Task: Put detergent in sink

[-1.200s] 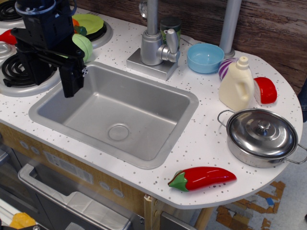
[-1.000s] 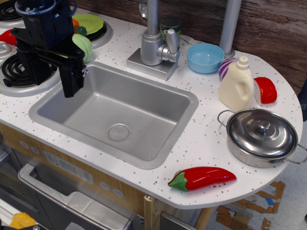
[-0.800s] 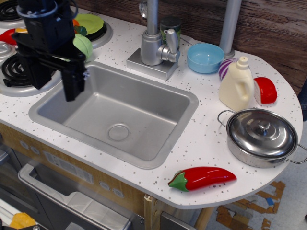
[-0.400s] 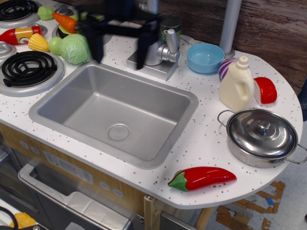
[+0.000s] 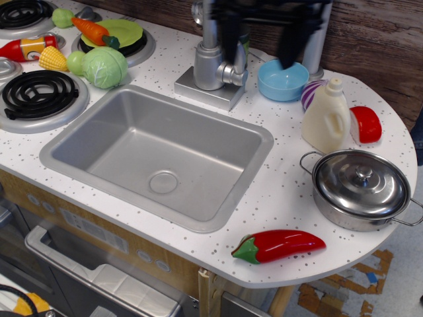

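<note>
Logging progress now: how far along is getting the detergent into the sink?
Nothing is done yet: the detergent stands upright on the counter beside the pot, and the sink is empty. The blurred claw, fingers apart, is above the blue bowl. Grasping, carrying and placing remain.

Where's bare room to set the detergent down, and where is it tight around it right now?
The sink basin is bare apart from its drain. The counter strip between the sink's right rim and the pot is free too. It is crowded around the detergent: striped onion behind, red piece beside it, blue bowl nearby.
</note>
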Motion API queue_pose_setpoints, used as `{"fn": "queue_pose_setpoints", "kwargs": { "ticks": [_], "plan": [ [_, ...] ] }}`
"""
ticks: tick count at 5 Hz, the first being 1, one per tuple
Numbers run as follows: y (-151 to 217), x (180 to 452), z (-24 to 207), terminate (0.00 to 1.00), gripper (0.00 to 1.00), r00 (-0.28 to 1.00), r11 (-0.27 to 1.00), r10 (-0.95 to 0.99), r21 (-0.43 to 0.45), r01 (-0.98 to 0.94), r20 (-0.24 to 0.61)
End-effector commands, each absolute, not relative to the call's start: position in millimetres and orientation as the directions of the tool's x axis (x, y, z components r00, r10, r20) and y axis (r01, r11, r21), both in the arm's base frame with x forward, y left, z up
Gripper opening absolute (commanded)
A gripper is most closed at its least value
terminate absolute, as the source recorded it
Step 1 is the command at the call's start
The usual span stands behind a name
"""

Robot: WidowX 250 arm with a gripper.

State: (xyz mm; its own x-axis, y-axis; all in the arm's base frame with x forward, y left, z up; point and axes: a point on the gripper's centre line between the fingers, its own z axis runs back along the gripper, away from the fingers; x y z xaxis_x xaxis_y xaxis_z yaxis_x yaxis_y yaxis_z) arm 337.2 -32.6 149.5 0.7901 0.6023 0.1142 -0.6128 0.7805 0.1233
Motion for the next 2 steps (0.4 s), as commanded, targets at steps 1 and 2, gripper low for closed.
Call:
{"fn": "queue_pose_setpoints", "kwargs": {
  "ticks": [1,2],
  "plan": [
    [-59.6,366.5,164.3,0.0,1.0,0.79,0.796,0.59,0.039,-0.603,0.167],
    [-68.7,384.8,160.8,0.0,1.0,0.803,0.816,0.573,-0.018,-0.578,0.165]
  ]
}}
